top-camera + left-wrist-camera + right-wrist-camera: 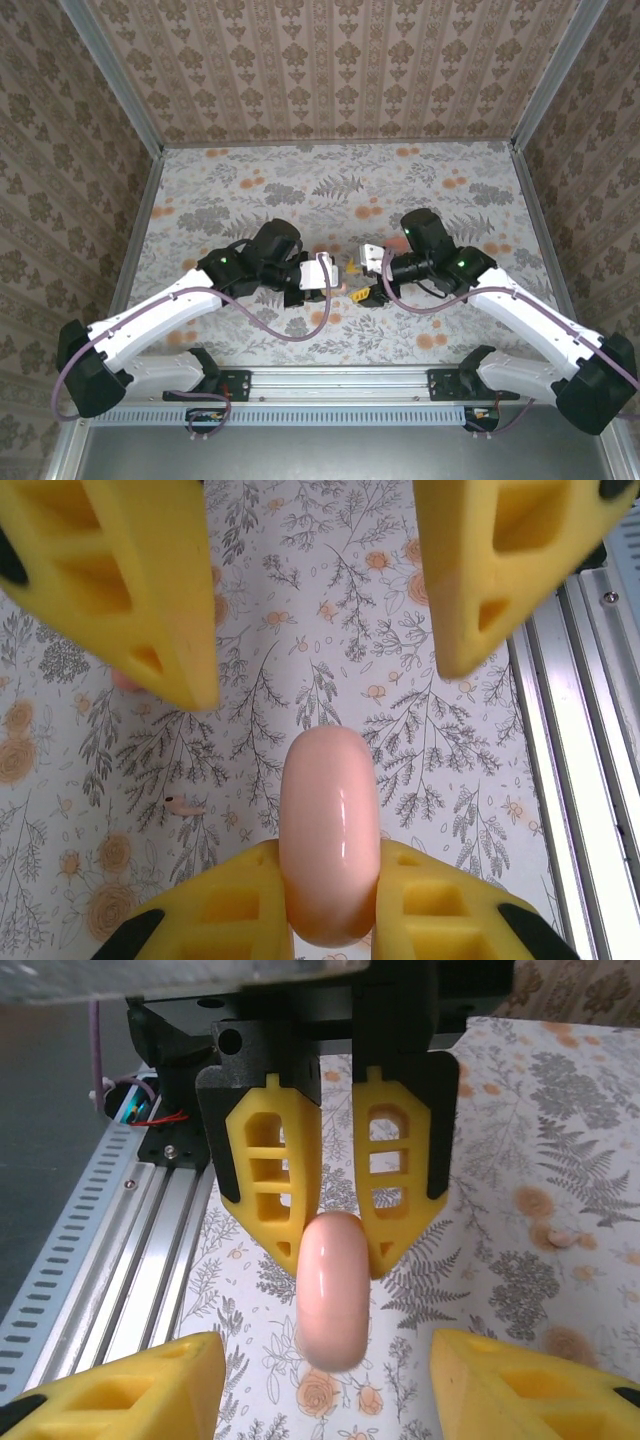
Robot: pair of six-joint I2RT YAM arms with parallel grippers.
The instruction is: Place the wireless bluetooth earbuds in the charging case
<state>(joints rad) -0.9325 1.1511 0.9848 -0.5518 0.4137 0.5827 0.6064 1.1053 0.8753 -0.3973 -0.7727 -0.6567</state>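
left wrist: left hand (330, 885) grips the pink charging case (330, 820), right hand (325, 680) spread wide.

Top view: light is even and soft, from overhead, with no hard glare. Faint shadows lie under the arms (170, 305) on the flowered tabletop (330, 190). The wide lens makes the side walls (60, 150) lean outward and the corner posts splay. Detail is small but sharp.

Left wrist view: bright. The pink case (330, 830) is glossy, with a thin white streak of glare down its face. The right gripper's fingers (140, 580) at the top edge are soft and out of focus. The tabletop print is crisp.

Right wrist view: the case (333, 1290) has a paler, broader sheen, and its lower end is slightly blurred. The near yellow fingers (120, 1385) at the bottom are blurred. A smeared grey band runs along the top edge. The left side, off the table, is dim.
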